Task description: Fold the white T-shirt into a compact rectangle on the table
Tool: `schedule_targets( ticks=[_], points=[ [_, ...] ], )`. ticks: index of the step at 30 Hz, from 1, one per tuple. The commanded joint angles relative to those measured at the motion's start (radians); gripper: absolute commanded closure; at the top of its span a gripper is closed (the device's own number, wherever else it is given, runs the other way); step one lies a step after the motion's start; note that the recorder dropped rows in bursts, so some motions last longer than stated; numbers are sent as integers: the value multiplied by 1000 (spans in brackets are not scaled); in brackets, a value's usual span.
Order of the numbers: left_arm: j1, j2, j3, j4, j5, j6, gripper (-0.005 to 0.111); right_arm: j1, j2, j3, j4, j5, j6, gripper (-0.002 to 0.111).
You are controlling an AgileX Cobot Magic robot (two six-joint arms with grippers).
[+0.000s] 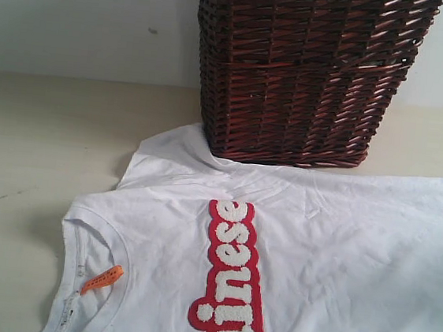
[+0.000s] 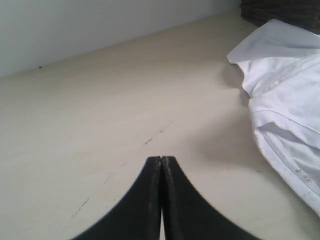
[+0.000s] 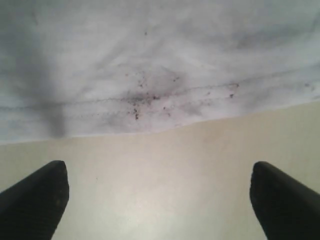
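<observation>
The white T-shirt (image 1: 338, 265) lies spread flat on the table (image 1: 42, 139), its red strip with fuzzy white lettering (image 1: 229, 278) facing up and the orange neck tag (image 1: 103, 279) at the collar. Neither gripper shows in the exterior view. In the left wrist view my left gripper (image 2: 161, 159) is shut with nothing in it, over bare table (image 2: 100, 125), a short way from a sleeve of the T-shirt (image 2: 290, 100). In the right wrist view my right gripper (image 3: 160, 172) stands wide open above the table (image 3: 160, 160), just short of the T-shirt's stitched, speckled hem (image 3: 150, 95).
A dark brown wicker basket (image 1: 303, 71) with a lace rim stands at the back, resting on the T-shirt's far sleeve. A pale wall (image 1: 79, 16) runs behind the table. Its corner also shows as the basket (image 2: 285, 10) in the left wrist view.
</observation>
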Motion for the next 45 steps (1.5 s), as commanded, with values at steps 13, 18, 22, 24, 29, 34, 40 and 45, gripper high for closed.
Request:
schedule_targets(
  ticks=[13,18,22,24,29,34,40,45],
  points=[
    [1,-6,2,1,-2,0,107,-2,0,-114,254,155,-172,14],
    [1,-6,2,1,-2,0,107,-2,29,-216,357,451,-104,14],
    [1,-6,2,1,-2,0,107,-7,62,-220,338,487,-40,14],
    [1,-6,2,1,-2,0,107,-7,78,-220,340,484,-39,14],
    [1,-6,2,1,-2,0,107,-7,99,-220,336,468,-85,14],
    [1,-6,2,1,-2,0,107,-7,120,-216,306,433,-101,14],
    [1,-6,2,1,-2,0,107,-7,139,-216,264,389,-93,14],
    [1,-6,2,1,-2,0,107,-7,139,-216,304,335,-101,14]
  ],
)
